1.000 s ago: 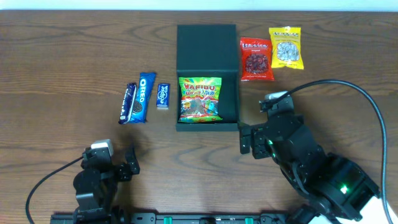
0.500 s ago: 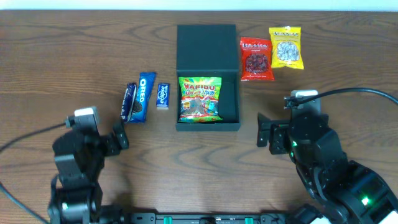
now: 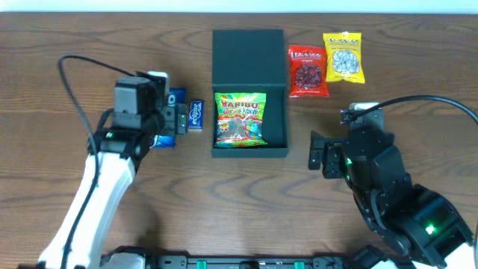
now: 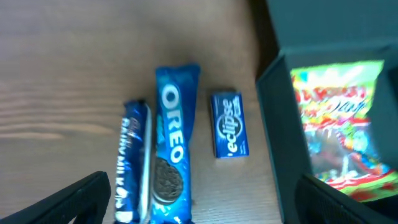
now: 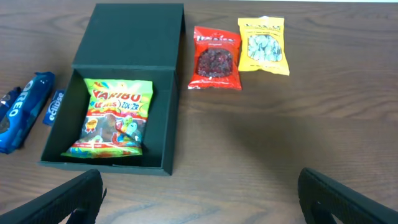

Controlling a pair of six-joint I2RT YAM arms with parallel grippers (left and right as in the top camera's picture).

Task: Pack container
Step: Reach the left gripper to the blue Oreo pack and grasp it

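1. Progress. The container [image 3: 249, 56] is lying open on the counter [image 3: 89, 45], its lid folded flat on the far side. It is holding one item, the Haribo bag [image 3: 240, 118]. Five items are lying outside it: the Oreo packet [image 4: 171, 155], the dark-blue bar [image 4: 134, 162], the Eclipse box [image 4: 229, 124], the red packet [image 3: 308, 71] and the yellow packet [image 3: 343, 57]. Judged from this, packing is at an early stage: five items are waiting to go in, and the lid is not yet closed.

2. Left jaws. These are standing spread wide and are pinching nothing. The Oreo packet and the Eclipse box are lying between and ahead of the two fingers. Whether either finger is touching a packet cannot be told. The container is lying just outside the right-hand finger, its near wall beside the Eclipse box.

3. Right jaws. These are also standing spread and are gripping nothing. The container is lying well ahead of them, toward the left-hand finger. The red and yellow packets are lying farther ahead, just beside the lid.
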